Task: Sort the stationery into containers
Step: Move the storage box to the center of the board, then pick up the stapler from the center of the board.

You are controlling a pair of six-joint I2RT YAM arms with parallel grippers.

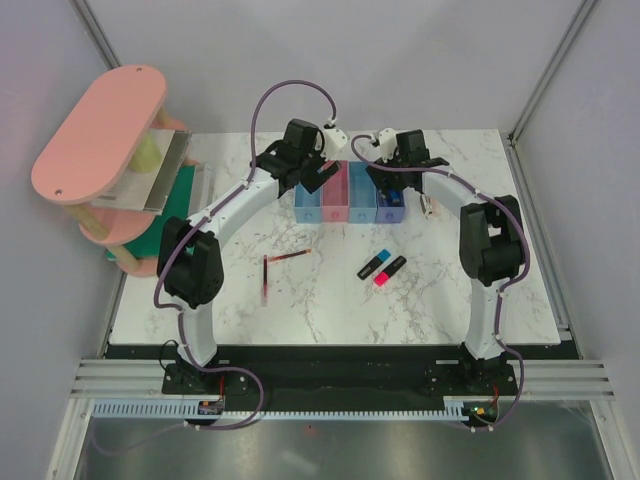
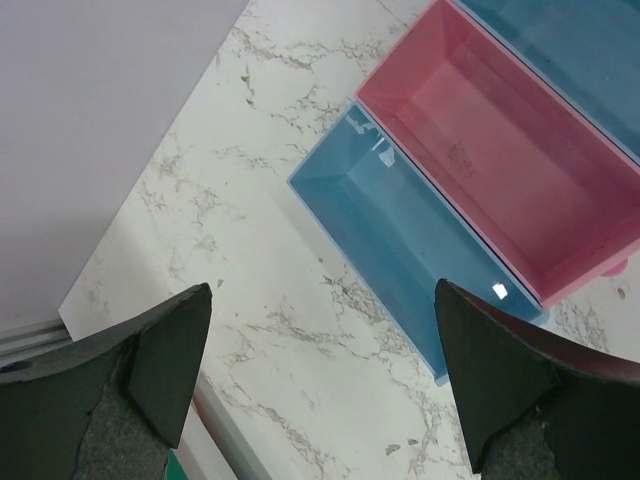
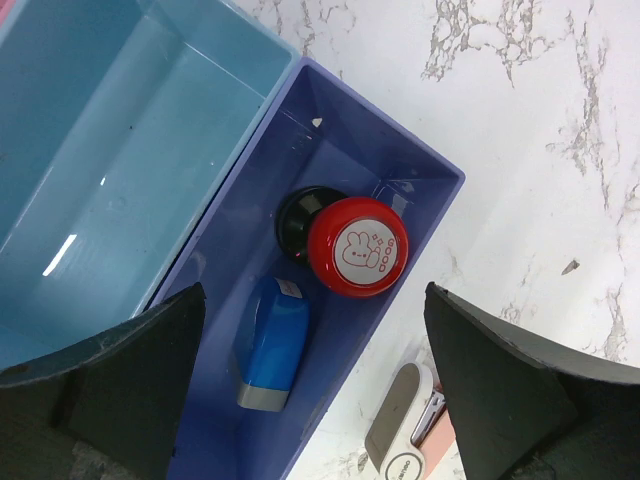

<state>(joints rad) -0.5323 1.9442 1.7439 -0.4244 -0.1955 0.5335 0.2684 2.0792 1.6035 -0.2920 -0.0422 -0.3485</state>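
Four joined bins (image 1: 349, 205) stand at the table's back: light blue, pink, light blue, purple. My left gripper (image 2: 322, 285) is open and empty above the marble just beside the left light blue bin (image 2: 420, 240), next to the pink bin (image 2: 510, 150). My right gripper (image 3: 315, 290) is open and empty above the purple bin (image 3: 330, 120), which holds the red-black capped piece (image 3: 355, 245) and the blue block (image 3: 272, 345). A white and pink stapler lies on the table right of that bin. Two dark-red pens (image 1: 287, 257) and the blue (image 1: 373, 265) and pink (image 1: 390, 270) highlighters lie mid-table.
A big pink oval-topped shelf rack (image 1: 100, 130) stands at the back left with a green item (image 1: 175, 210) beside it. Grey walls close the table at the back and sides. In the top view the left gripper (image 1: 318, 178) and right gripper (image 1: 392, 185) hover over the bins.
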